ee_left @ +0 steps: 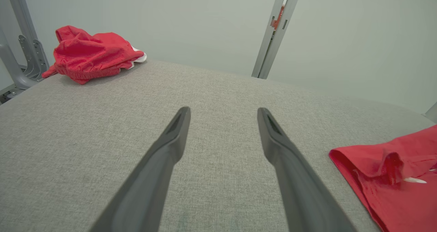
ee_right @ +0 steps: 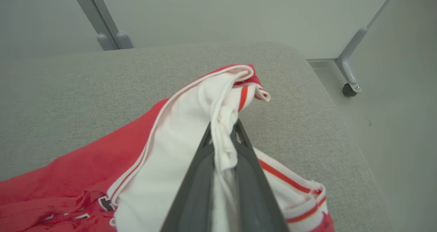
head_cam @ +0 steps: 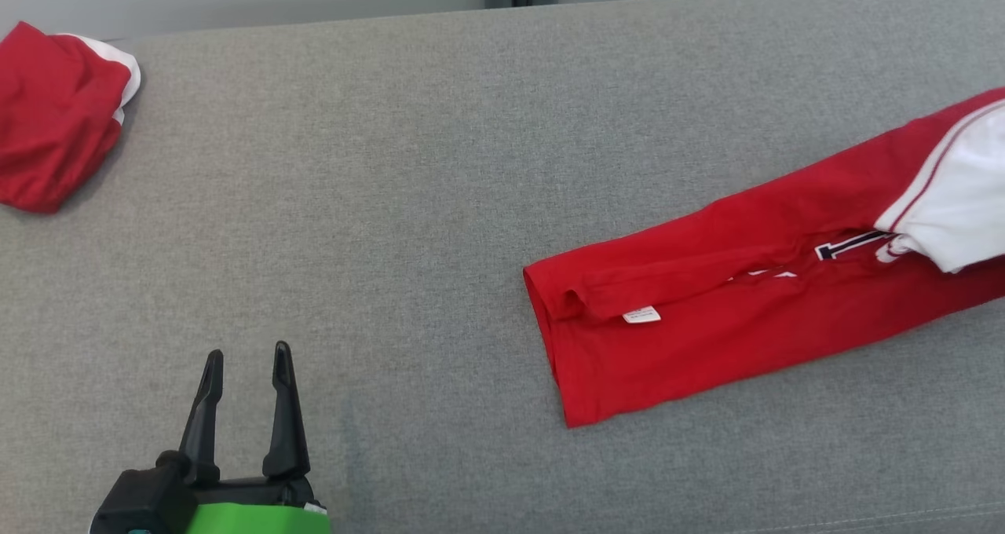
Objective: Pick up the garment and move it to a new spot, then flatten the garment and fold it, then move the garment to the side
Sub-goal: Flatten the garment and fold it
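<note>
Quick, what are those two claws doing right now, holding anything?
Left gripper: open, holding nothing.
Right gripper: closed on the white part of the garment.

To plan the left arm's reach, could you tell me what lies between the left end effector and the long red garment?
In the head view, that stretch is bare grey upholstery between the left end effector and the garment.

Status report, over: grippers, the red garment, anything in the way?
Left gripper open over bare grey surface. Right gripper shut on garment, white end. Garment lies long, creased. Red bundle far left, out of the way.
</note>
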Available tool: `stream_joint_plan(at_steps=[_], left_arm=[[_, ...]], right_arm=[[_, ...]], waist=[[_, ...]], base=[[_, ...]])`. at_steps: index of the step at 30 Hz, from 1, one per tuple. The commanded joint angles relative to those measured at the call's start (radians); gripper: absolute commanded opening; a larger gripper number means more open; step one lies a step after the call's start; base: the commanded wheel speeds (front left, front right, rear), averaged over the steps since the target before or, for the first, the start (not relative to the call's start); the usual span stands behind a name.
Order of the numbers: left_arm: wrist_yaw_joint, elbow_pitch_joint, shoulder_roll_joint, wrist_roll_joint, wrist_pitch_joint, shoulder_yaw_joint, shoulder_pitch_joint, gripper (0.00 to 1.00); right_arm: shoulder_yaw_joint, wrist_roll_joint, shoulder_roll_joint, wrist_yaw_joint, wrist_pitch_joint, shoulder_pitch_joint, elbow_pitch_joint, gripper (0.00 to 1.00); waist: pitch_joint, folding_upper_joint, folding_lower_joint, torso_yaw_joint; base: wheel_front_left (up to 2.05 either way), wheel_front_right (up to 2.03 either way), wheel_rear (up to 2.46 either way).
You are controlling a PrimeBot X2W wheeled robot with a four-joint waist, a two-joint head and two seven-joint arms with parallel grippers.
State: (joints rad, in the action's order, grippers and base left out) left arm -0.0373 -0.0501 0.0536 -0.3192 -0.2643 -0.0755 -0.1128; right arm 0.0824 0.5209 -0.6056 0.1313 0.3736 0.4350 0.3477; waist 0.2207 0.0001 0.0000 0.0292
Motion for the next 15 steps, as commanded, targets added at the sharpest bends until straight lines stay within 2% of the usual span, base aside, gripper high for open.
stream_joint_plan(at_steps=[1,5,8,10,15], left_arm=[[-0.005,0.003,-0.001,-0.006,0.000,0.006,-0.018,1.00],[0.014,-0.004,-0.003,-0.037,0.000,-0.010,-0.021,1.00],[0.029,-0.007,-0.003,-0.055,0.000,-0.021,-0.017,1.00],[0.036,-0.004,-0.003,-0.061,0.000,-0.030,-0.010,1.00],[0.050,0.004,-0.003,-0.078,0.000,-0.036,0.008,1.00]], right_arm=[[-0.044,0.025,-0.001,-0.001,0.020,-0.010,-0.058,0.00],[-0.196,0.112,0.009,-0.001,0.108,-0.048,-0.238,0.00],[-0.289,0.134,0.048,-0.001,0.147,-0.068,-0.325,0.00],[-0.329,0.121,0.101,-0.001,0.157,-0.089,-0.340,0.00],[-0.368,0.044,0.278,-0.001,0.119,-0.124,-0.289,0.00]], waist=[[-0.016,-0.0001,0.0000,0.001],[-0.027,-0.0001,0.0000,0.002],[-0.029,-0.0001,0.0000,0.001],[-0.027,-0.0001,0.0000,0.003],[-0.025,-0.0001,0.0000,0.014]], base=[[0.00,0.00,0.00],[0.00,0.00,0.00],[0.00,0.00,0.00],[0.00,0.00,0.00],[0.00,0.00,0.00]])
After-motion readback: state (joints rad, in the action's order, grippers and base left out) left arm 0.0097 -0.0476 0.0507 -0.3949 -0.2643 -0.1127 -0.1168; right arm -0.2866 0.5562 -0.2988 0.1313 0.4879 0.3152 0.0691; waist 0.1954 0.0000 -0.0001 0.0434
